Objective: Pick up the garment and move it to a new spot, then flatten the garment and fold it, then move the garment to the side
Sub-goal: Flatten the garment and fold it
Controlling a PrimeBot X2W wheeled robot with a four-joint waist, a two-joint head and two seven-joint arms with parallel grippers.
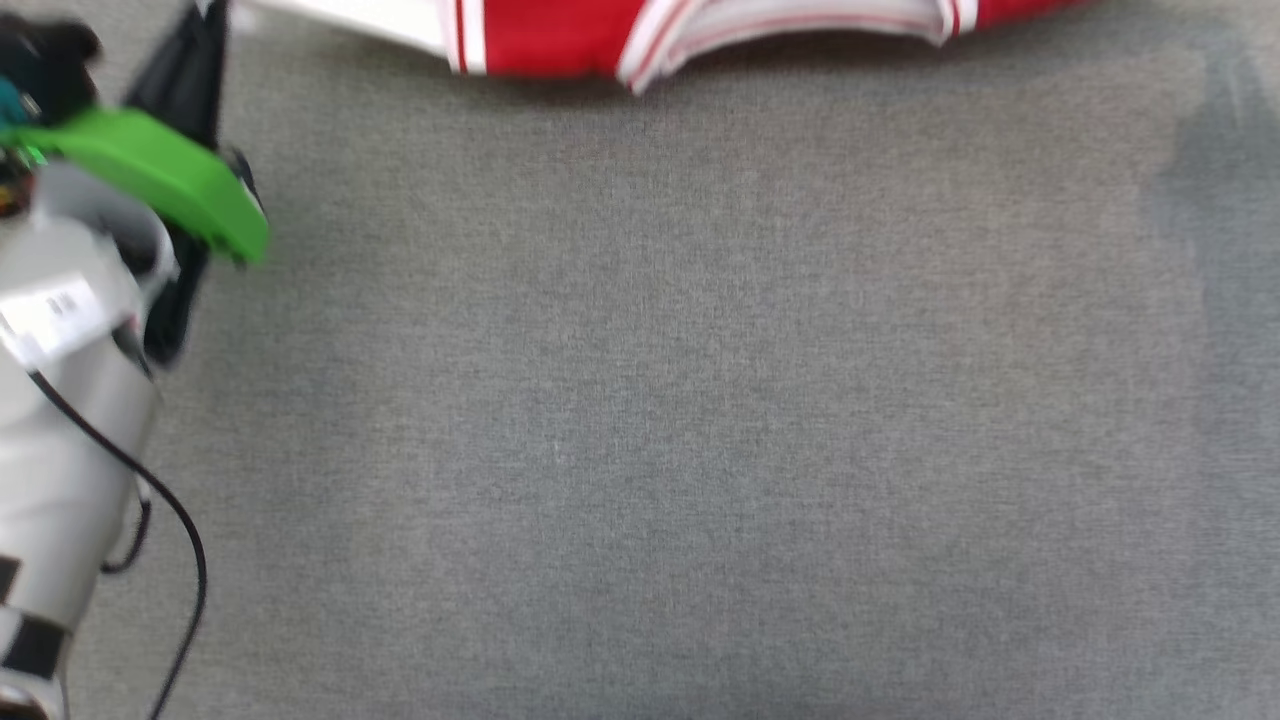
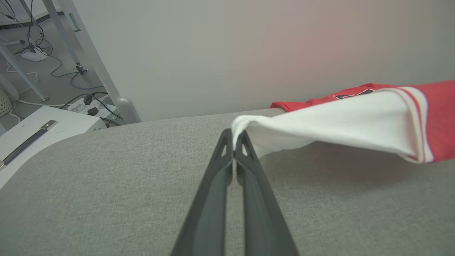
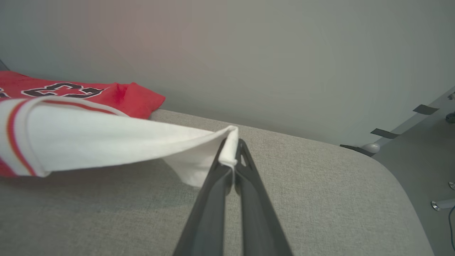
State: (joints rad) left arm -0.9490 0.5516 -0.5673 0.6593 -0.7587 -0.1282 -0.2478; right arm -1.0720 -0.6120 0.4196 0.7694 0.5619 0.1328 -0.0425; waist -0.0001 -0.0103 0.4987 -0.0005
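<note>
Grey cloth-covered surface seen from above, with the garment lying along its far edge: red body, white sleeves, and red-and-white striped trim at seams and neckline. The pale left forearm, which carries a green part, enters at the surface's left edge.

Left wrist view: the left end effector has its two dark fingers pressed together on the hem of a white sleeve, which is drawn taut and raised off the surface. The red body rests at the edge beside the wall.

Right wrist view: the right end effector likewise pinches the hem of the other white sleeve, also raised. Dark lettering shows on the red cloth behind it.
</note>
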